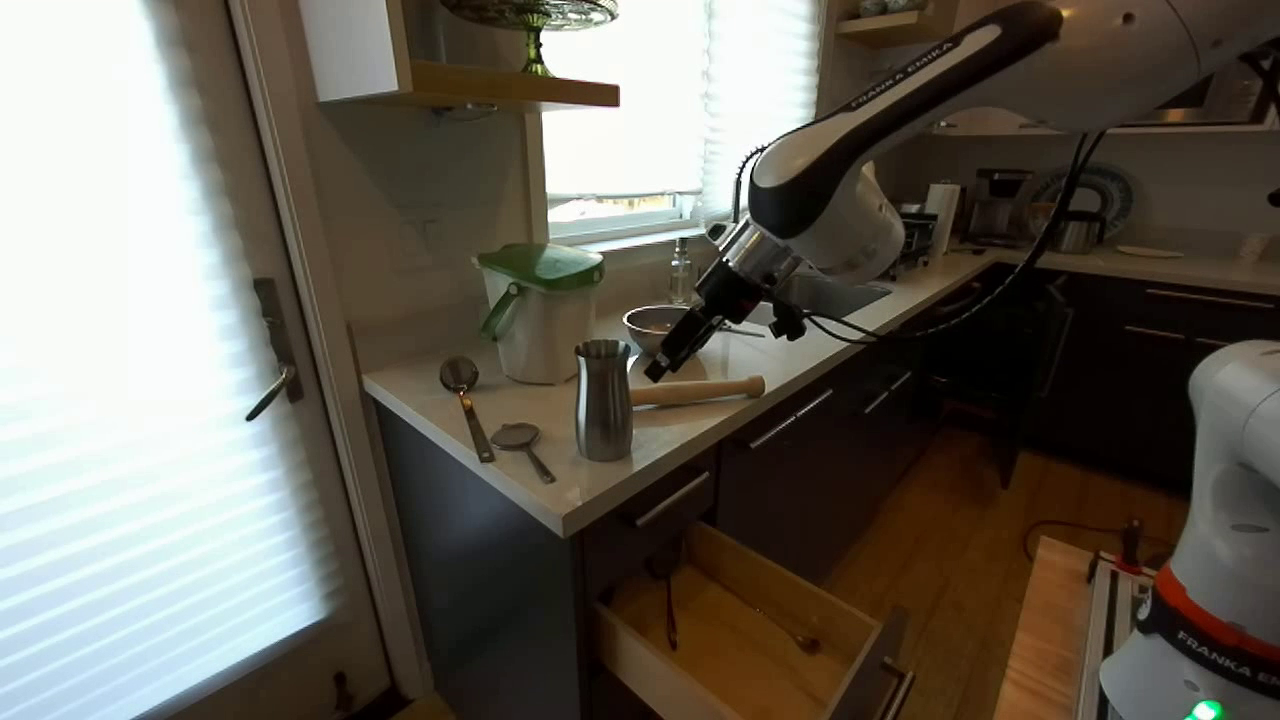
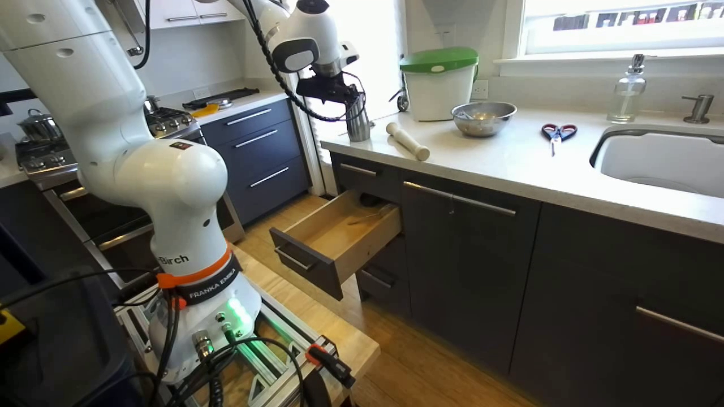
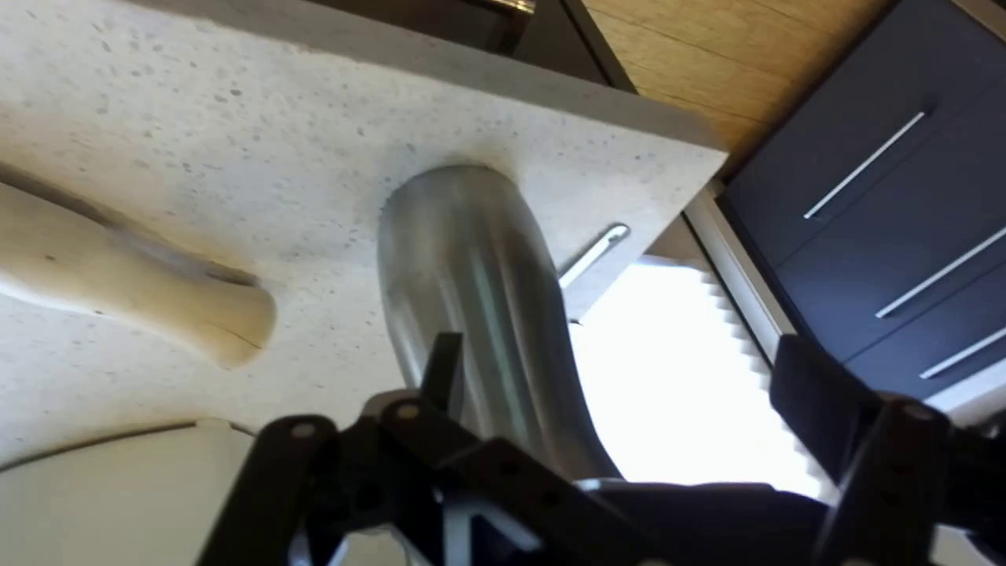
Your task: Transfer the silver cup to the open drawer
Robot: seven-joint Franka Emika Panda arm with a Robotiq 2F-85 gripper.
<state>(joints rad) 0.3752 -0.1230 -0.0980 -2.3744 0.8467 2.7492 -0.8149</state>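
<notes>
Black fingers (image 3: 444, 369): spread wide apart; in the wrist view one overlaps the side of the tall, narrow, dull-silver metal cup (image 1: 604, 405), and whether it touches I cannot tell.
Black gripper (image 3: 617, 346): close to the cup's upper part, tilted down toward it.
White-and-black jointed arm (image 1: 900, 110): reaches over the front edge of the pale speckled counter (image 2: 509, 161), wrist bent down.
Cup: upright on the counter, near the front corner at the free end.
Pale, round wooden rod (image 2: 408, 141): lies beside the cup, apart from it, one end near the front edge.
Small, round-headed grey utensil (image 1: 516, 436): between the cup and the end edge, handle toward the front corner.
Long-handled metal ladle (image 1: 472, 415): farther back, its handle at the end edge.
White, green-lidded bin (image 2: 438, 87): behind the cup, near the back edge.
Shallow silver metal bowl (image 2: 484, 121): beyond the rod, back from the front edge.
Red-and-dark-handled scissors (image 2: 557, 137): between the bowl and the white sink (image 2: 656, 164).
Open, dark-fronted drawer of pale wood (image 2: 328, 234): below the front edge near that same corner; slim utensils (image 1: 671, 625) lie inside; the counter edge stands between it and the cup.
</notes>
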